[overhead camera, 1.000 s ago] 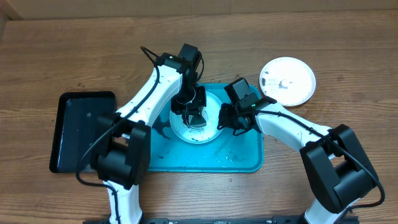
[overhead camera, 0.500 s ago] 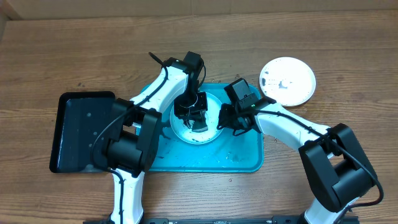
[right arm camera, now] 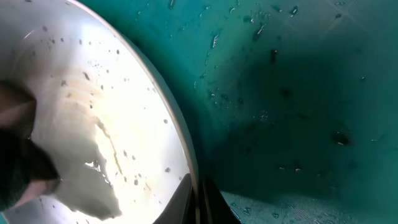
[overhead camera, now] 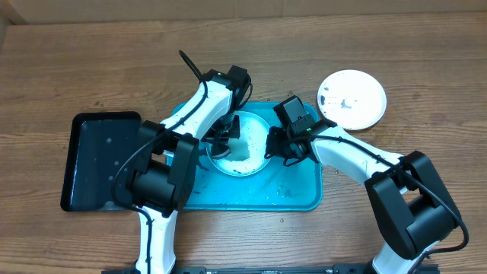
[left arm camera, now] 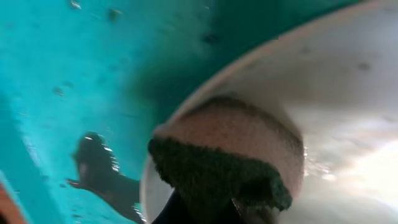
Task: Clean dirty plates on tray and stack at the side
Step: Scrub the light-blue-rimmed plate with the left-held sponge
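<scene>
A white-centred plate (overhead camera: 251,148) lies in the turquoise tray (overhead camera: 297,194). My left gripper (overhead camera: 222,143) is shut on a sponge (left arm camera: 224,158), tan with a dark green scouring face, and presses it on the plate's left rim (left arm camera: 348,87). My right gripper (overhead camera: 272,150) is shut on the plate's right rim (right arm camera: 198,196), one finger on each side of the edge. The plate (right arm camera: 93,106) is wet, with small specks and faint streaks. A second, white plate (overhead camera: 351,99) lies on the table to the right of the tray. No third plate shows.
A narrow black tray (overhead camera: 103,160) lies on the table left of the turquoise tray. The turquoise tray floor (right arm camera: 298,93) is wet with drops and dark specks. Both arms reach in over the tray from the front. The table is brown wood.
My left gripper has dragged the sponge from the middle of the plate to its left rim. The right gripper and the plate have stayed where they were.
</scene>
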Available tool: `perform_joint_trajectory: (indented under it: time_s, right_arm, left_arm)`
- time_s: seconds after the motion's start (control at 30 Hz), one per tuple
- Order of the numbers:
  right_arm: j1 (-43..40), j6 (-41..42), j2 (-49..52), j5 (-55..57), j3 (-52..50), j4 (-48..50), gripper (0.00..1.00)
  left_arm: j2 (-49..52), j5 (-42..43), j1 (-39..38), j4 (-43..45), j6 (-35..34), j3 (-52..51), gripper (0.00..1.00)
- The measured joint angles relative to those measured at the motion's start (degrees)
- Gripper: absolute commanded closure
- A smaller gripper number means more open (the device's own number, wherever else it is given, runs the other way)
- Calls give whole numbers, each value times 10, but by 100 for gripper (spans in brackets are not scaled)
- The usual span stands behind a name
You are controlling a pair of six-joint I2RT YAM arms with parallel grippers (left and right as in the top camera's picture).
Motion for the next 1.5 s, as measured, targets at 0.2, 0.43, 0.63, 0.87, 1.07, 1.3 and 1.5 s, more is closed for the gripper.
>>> perform_joint_trajectory:
  time_s: [0.2, 0.43, 0.63, 0.87, 1.07, 1.3, 1.5]
  right_arm:
    - [0, 1, 0, 1, 0, -3, 96]
    - [-1, 2, 0, 2, 0, -5, 96]
    - [-1, 2, 0, 2, 0, -4, 96]
    - [-1, 2, 0, 2, 0, -4, 96]
    - [-1, 2, 0, 2, 0, -5, 96]
    - [-1, 2, 0, 2, 0, -5, 96]
    - [0, 2, 0, 1, 0, -6, 96]
  left_arm:
    - [13, -17, 0, -24, 0, 38, 96]
    - [19, 121, 5, -23, 31, 108, 96]
    - [19, 270, 3, -19, 61, 110, 96]
    - [19, 296, 3, -8, 67, 83, 96]
    - [19, 264, 3, 51, 65, 17, 96]
    - [-9, 203, -8, 89, 65, -23, 96]
    - [-12, 61, -16, 55, 65, -23, 96]
